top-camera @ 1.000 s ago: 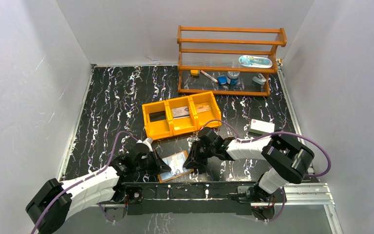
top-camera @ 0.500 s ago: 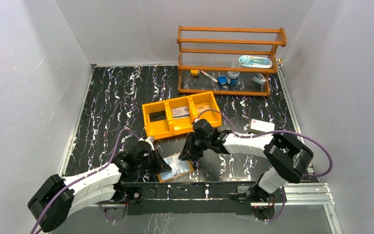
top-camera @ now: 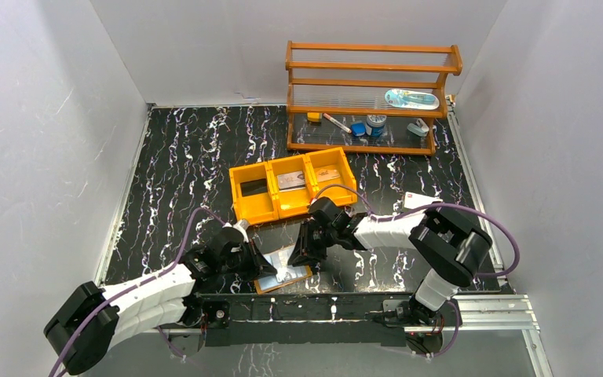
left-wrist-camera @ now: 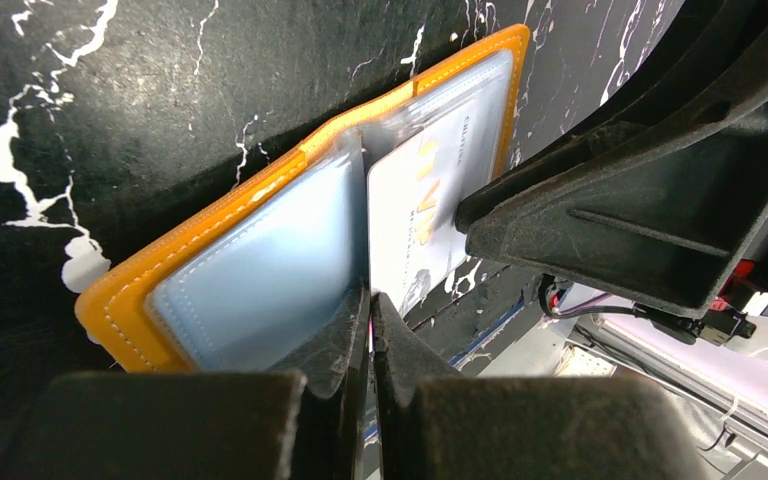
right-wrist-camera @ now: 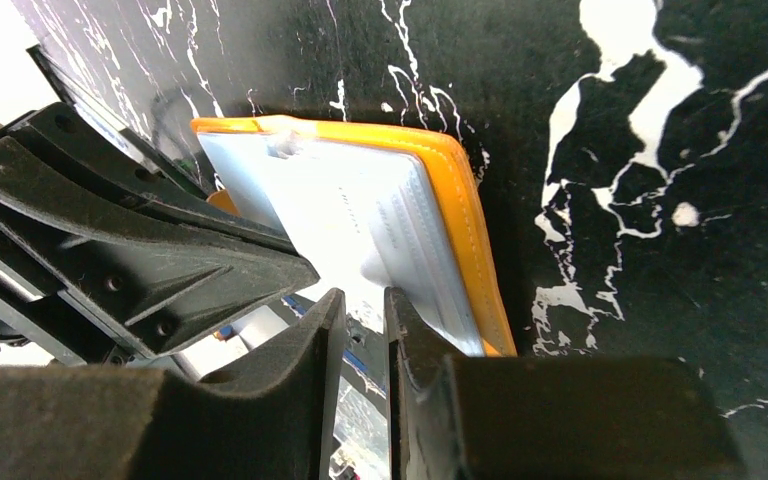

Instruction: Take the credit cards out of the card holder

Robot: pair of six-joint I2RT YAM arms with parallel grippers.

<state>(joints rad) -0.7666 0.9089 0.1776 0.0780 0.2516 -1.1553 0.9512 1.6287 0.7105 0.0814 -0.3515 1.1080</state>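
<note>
The left end effector (left-wrist-camera: 370, 325) is pinched nearly flat, its fingers closed on a thin clear leaf at the fold of the card holder (left-wrist-camera: 215, 255) — an anchor grip, by the look of it. The right end effector (right-wrist-camera: 364, 325) is narrow too, its fingers a slit apart at the holder's edge. Neither wrist view shows whether the pale edge of the credit card (left-wrist-camera: 412, 215) is actually between them.

The holder lies open and flat close to the near edge of the surface (top-camera: 180, 173), about midway along it, with the two end effectors meeting over it from left and right. One whitish card with yellowish lettering sits in one pocket; the other pocket shows only pale blue.

The step in hand looks like drawing that card out. To do it well, the right fingers need the bare card alone, not the shiny sleeve over it — a bite on both would drag the holder along. The pull should run along the pocket toward its open side, low and level with the surface, while the left side pins the fold. The two end effectors are very close, so the pull should lead away from the left one. The orange tray (top-camera: 273, 210), toward the middle of the surface, is a likely drop spot.
</note>
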